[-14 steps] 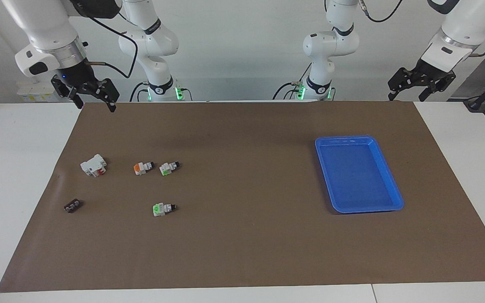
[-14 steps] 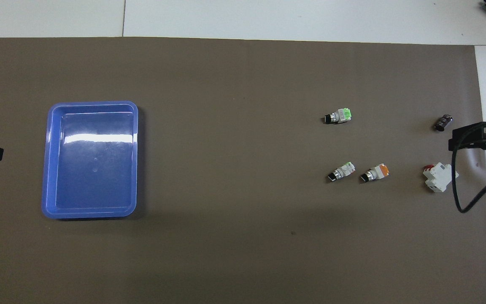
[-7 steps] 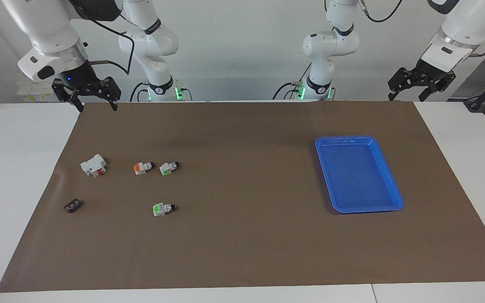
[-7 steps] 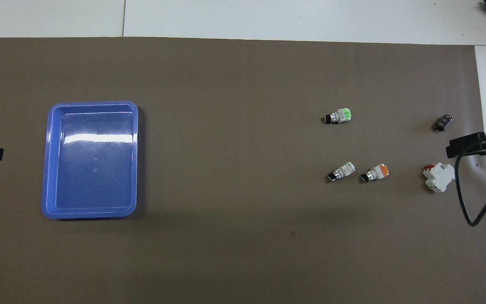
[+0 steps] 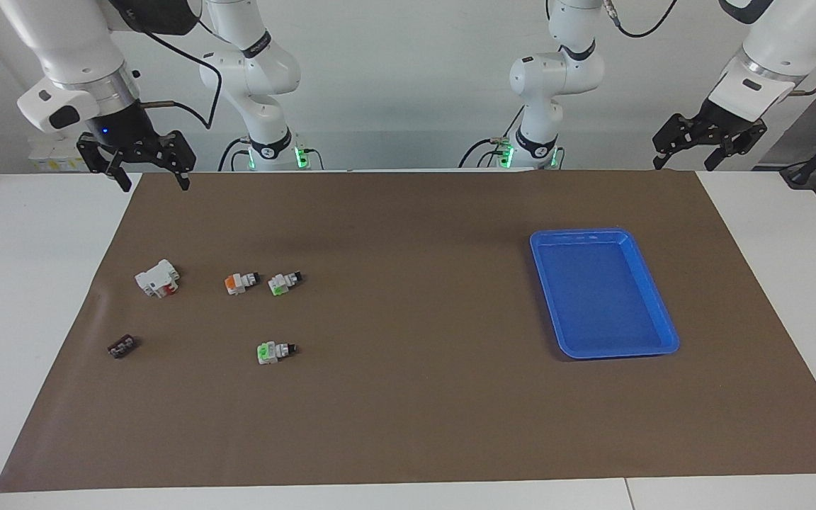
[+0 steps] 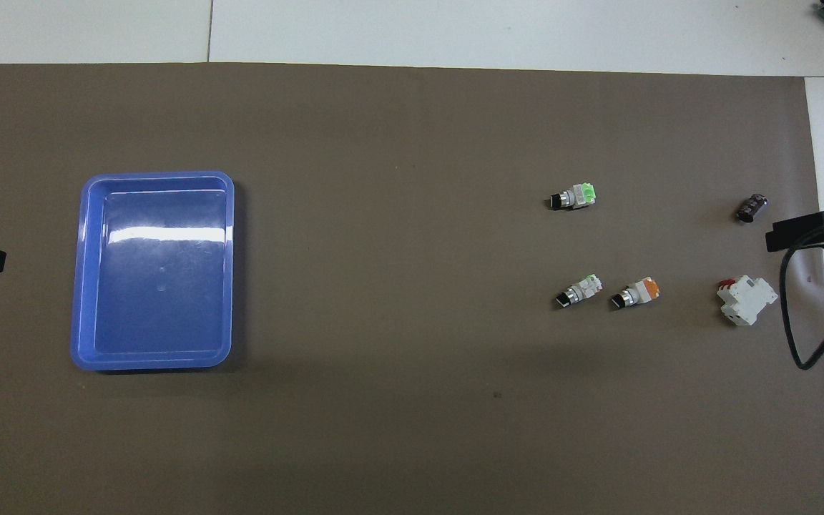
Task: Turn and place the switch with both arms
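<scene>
White table [image 5: 32,297] is carrying a large brown mat [image 5: 415,397] that is covering most of it; pale wall panels are showing past the arm bases in the facing view.

We are recording one container: a blue tray [image 6: 81,272], sitting flat on the mat toward the left arm's end of the table. We are seeing nothing in it, only a glare streak on its floor.

We are logging the loose parts, all lying on the mat toward the right arm's end. The switch [image 6: 579,290], white with a small pale-green patch and a black knob, is lying on its side. Clock positions are taken in the overhead view with the switch at the dial's centre:
- orange-ended switch [image 6: 636,293] just beside it at 3 o'clock, apart;
- bright-green switch [image 6: 574,197] at 12 o'clock, farther from the robots;
- white breaker block [image 6: 745,301] with a red spot at 3 o'clock, well apart;
- small dark part [image 6: 752,207] at about 2 o'clock, near the mat's edge;
- tray at 9 o'clock, well apart.

The right gripper [image 5: 146,170] is hanging in the air over the mat's edge at its own end, fingers spread apart, holding nothing. The left gripper [image 5: 688,150] is waiting raised over the mat's edge at the left arm's end, fingers also spread and holding nothing.
</scene>
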`<act>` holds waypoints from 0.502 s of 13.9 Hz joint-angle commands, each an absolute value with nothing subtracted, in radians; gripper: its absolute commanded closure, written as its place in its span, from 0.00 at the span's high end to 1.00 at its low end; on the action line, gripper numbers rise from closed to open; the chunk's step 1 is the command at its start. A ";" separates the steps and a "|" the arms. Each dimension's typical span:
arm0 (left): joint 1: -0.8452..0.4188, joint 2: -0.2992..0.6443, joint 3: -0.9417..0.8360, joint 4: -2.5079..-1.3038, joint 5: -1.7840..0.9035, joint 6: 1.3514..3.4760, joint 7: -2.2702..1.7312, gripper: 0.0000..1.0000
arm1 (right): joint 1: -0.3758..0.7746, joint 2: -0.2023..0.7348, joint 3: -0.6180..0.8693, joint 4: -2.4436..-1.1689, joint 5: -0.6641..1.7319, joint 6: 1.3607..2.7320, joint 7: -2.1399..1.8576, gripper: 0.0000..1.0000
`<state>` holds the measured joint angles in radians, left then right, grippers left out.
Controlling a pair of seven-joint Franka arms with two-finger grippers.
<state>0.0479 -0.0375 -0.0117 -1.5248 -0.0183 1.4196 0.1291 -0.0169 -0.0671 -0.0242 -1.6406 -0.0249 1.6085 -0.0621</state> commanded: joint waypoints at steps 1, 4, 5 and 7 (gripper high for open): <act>0.060 -0.044 -0.015 -1.532 -0.025 1.411 0.143 1.00 | -0.032 -0.120 -0.012 -1.744 -0.017 1.689 0.062 1.00; 0.060 -0.044 -0.015 -1.532 -0.025 1.411 0.143 1.00 | -0.020 -0.149 -0.009 -1.899 -0.009 1.830 0.470 1.00; 0.060 -0.044 -0.015 -1.532 -0.025 1.411 0.143 1.00 | 0.010 -0.149 -0.009 -1.954 -0.009 1.895 0.570 1.00; 0.060 -0.044 -0.015 -1.532 -0.025 1.411 0.143 1.00 | 0.023 -0.111 -0.009 -2.005 -0.008 1.954 0.768 1.00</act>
